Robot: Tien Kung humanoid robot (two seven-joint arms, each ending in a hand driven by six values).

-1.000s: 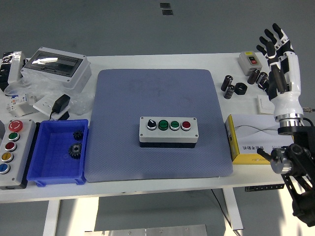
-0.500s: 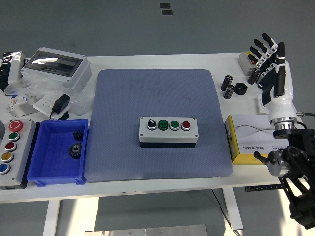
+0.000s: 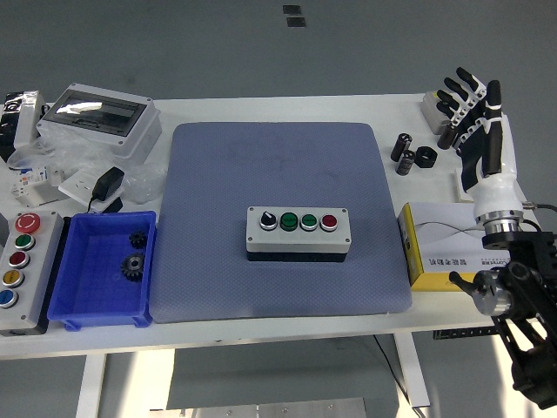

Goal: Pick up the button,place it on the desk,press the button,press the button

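Note:
A grey button box (image 3: 298, 231) with a black selector knob, two green buttons and a red button lies flat in the middle of the blue-grey mat (image 3: 278, 157). My right hand (image 3: 474, 117) is raised at the table's right side, fingers spread and empty, well to the right of the box and above the black cylinders. My left arm is out of view.
A blue bin (image 3: 103, 300) with two black gears and a second button panel (image 3: 22, 270) sit at the left. A clear-lidded enclosure (image 3: 100, 117) stands at the back left. A yellow box (image 3: 444, 248), black cylinders (image 3: 413, 155) and a small switch box (image 3: 432, 103) lie at the right.
My right hand has lowered and shifted slightly left over the right side of the table, staying open. The button box has not moved.

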